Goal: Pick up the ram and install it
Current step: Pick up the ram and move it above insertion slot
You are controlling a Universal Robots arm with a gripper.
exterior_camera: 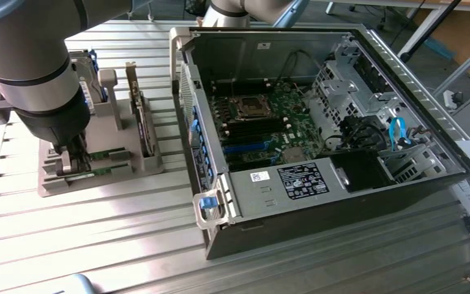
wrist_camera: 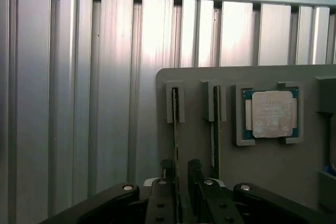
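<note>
Straddling the ram (wrist_camera: 175,124), the gripper (wrist_camera: 181,169) holds its two dark fingers (wrist_camera: 195,170) released and spread, one on each flat side of the stick. A narrow gap shows between the stick and at least one finger, so nothing is grasped. The ram stands on its long edge, seen edge-on as a thin green line that runs out from between the fingertips and ends at a raised end block of the gray holder (wrist_camera: 262,182). That holder lies on the slatted aluminium table (wrist_camera: 79,103) and carries several parts. A second memory stick (wrist_camera: 216,124) stands on edge in a parallel slot just outside one finger. Farther out on that same side, a square silver processor chip (wrist_camera: 272,113) lies flat in its own shallow pocket. In the exterior view the arm (exterior_camera: 31,73) reaches down to the low end of the holder, and taller cards (exterior_camera: 141,116) stand upright in slots a little beyond the fingers. Well apart from the fingers, the open computer case (exterior_camera: 317,202) lies on its side with the motherboard (exterior_camera: 280,101) bare inside — its processor socket (exterior_camera: 249,107) and a row of dark memory slots (exterior_camera: 256,128) just beside it are in plain sight.
</note>
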